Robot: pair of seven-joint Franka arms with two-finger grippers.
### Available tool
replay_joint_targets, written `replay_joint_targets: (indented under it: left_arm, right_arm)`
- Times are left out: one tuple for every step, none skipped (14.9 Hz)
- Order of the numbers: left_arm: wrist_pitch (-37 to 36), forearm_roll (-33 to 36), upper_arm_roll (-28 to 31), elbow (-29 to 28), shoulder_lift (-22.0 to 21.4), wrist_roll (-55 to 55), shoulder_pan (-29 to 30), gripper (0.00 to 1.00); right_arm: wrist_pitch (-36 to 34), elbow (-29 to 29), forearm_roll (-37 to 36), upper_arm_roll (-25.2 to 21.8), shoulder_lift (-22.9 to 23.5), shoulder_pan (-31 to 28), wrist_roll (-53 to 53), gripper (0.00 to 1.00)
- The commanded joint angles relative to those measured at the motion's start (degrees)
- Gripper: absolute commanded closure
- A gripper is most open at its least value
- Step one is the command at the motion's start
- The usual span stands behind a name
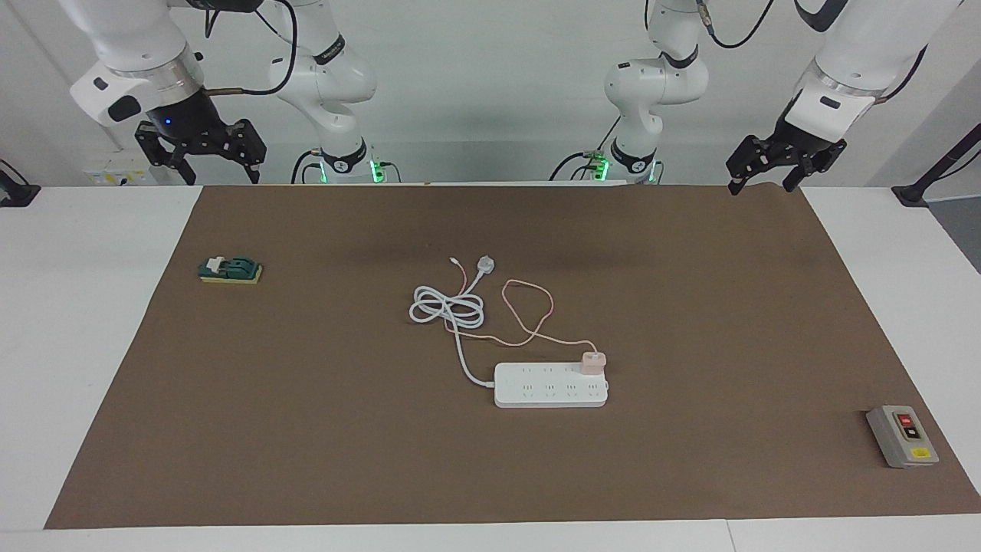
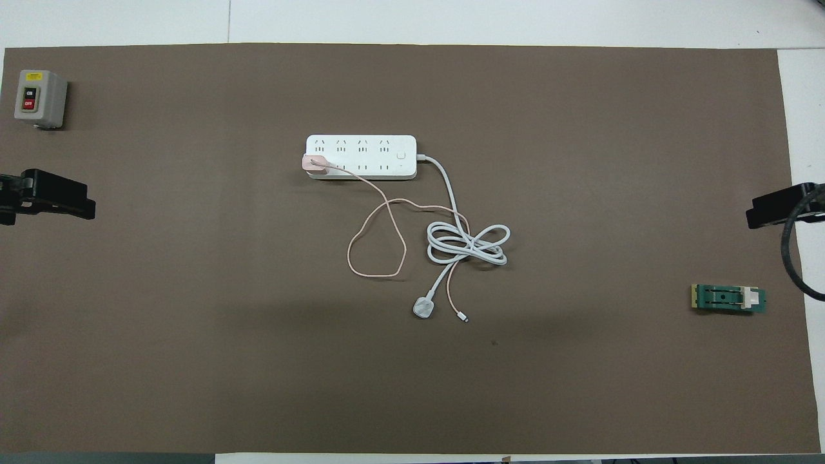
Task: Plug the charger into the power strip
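Well apart from both pincers (image 1: 201, 162) (image 1: 760, 175) (open), the charger (image 1: 592, 362) sits on the power strip (image 1: 550, 386).

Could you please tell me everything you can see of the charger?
The charger is a small pale pink cube that looks like plastic. It sits upright on the power strip, at the strip's corner nearer the robots and toward the left arm's end, apparently plugged in; its prongs are hidden. A thin pink cable runs from it toward the robots, loops on the brown mat, crosses the strip's coiled white cord and ends in a small connector beside the white plug. No gripper touches it.
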Motion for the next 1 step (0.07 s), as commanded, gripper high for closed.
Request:
replay_joint_targets:
  left_arm:
    - [0.9, -0.3, 0.1, -1.2, -1.0, 1.1, -0.4, 0.0]
  right_arm:
    - [0.8, -1.5, 0.3, 0.5, -1.2, -0.5, 0.6, 0.0]
